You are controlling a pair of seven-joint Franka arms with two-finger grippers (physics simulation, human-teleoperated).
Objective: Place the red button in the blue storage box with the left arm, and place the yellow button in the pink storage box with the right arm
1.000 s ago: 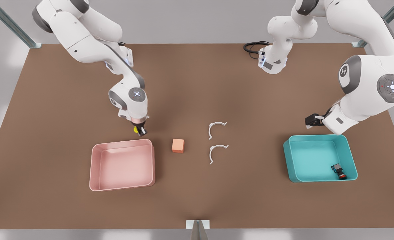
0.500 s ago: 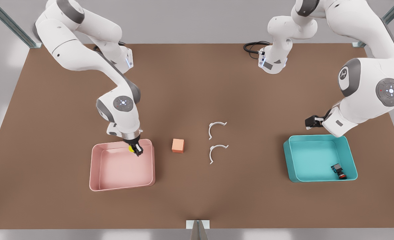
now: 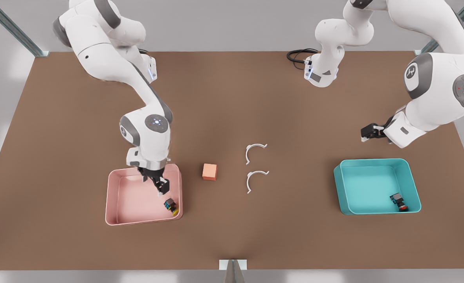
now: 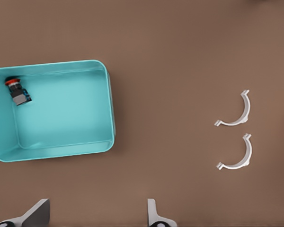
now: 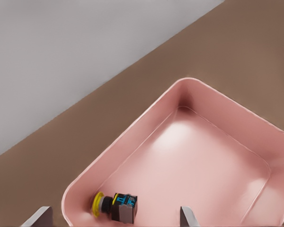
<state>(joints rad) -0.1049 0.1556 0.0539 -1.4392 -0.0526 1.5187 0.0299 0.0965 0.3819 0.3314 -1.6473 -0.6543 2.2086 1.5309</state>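
Brown table [image 3: 232, 236], yellow button [image 3: 171, 206] sideways in pink storage box [image 3: 114, 204]; right claw [image 3: 160, 186] apart; left claw [image 3: 367, 133] unclear

The right tool [image 3: 162, 186] partly hides the pink storage box's [image 3: 114, 204] far wall.

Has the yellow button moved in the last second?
Yes. The yellow button has gone from beyond the pink storage box's far wall to the floor inside, in its near corner by the orange cube side, below the open right gripper.

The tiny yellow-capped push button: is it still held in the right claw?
No, the tiny yellow-capped push button lies in the pale pink plastic tray, below the open right claw.
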